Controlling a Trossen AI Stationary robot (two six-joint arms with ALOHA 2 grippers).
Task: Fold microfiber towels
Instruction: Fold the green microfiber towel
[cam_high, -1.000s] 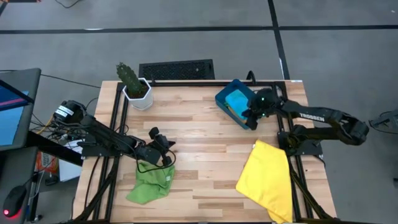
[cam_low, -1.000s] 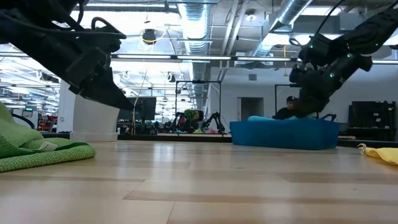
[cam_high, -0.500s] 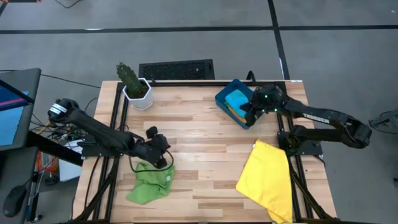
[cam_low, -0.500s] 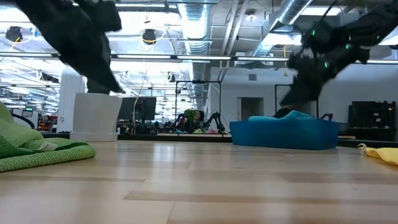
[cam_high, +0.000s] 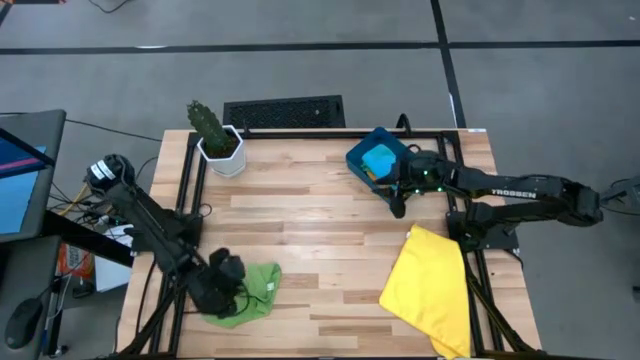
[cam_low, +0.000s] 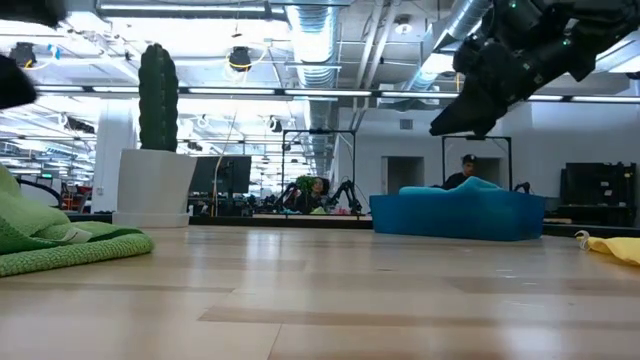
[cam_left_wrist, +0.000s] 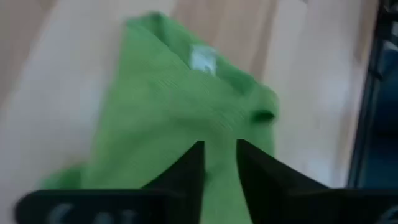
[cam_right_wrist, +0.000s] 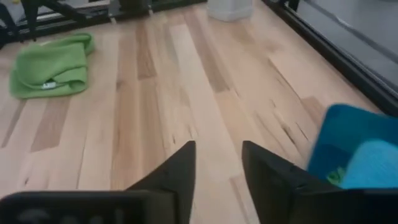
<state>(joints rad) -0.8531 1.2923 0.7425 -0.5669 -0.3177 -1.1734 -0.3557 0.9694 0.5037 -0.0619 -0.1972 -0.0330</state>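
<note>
Clearly the green towel (cam_high: 250, 290) at seven o'clock is limp and light: pinch a corner. Left gripper (cam_left_wrist: 219, 163) hovers above, narrowly open; right gripper (cam_right_wrist: 217, 163) open, empty.

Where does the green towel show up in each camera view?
High view: green towel at the table's near-left edge, partly under the left gripper.
Low view: green towel at the far left, lying on the wood.
Left wrist view: green towel fills the centre, beyond the fingers.
Right wrist view: green towel far off, across the table.
Shared landmark: white cactus pot.
</note>
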